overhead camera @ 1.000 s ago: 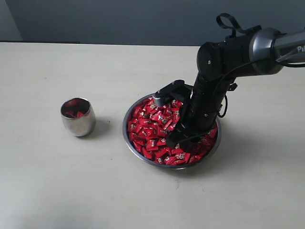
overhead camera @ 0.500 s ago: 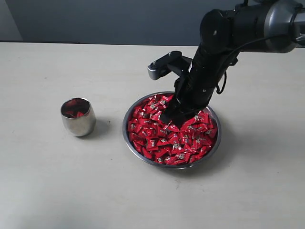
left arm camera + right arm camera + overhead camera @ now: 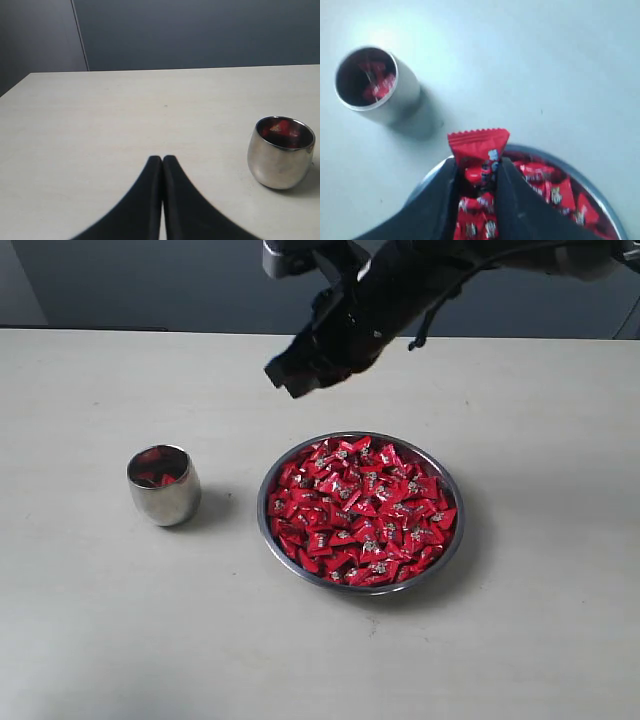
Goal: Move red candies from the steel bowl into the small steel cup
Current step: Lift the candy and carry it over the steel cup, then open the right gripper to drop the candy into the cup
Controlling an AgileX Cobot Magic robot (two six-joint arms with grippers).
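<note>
The steel bowl [image 3: 270, 535] sits mid-table, heaped with red candies [image 3: 362, 510]. The small steel cup [image 3: 163, 486] stands to its left with a few red candies inside; it also shows in the left wrist view, cup [image 3: 280, 157], and in the right wrist view, cup [image 3: 375, 87]. My right gripper [image 3: 285, 375] hangs high above the table beyond the bowl's far left rim, shut on one red candy [image 3: 479, 147] that sticks out past its fingertips. The bowl [image 3: 432, 175] lies below it. My left gripper [image 3: 162, 161] is shut and empty, high over bare table beside the cup.
The pale table [image 3: 100, 620] stretches wide on all sides of cup and bowl. A dark wall [image 3: 150, 285] runs behind the far table edge. The right arm [image 3: 420, 270] spans the upper right of the exterior view.
My right gripper has lifted out of the bowl's candies, risen, and swung left and away over the bowl's far rim, carrying a candy. The cup and bowl have stayed put.
</note>
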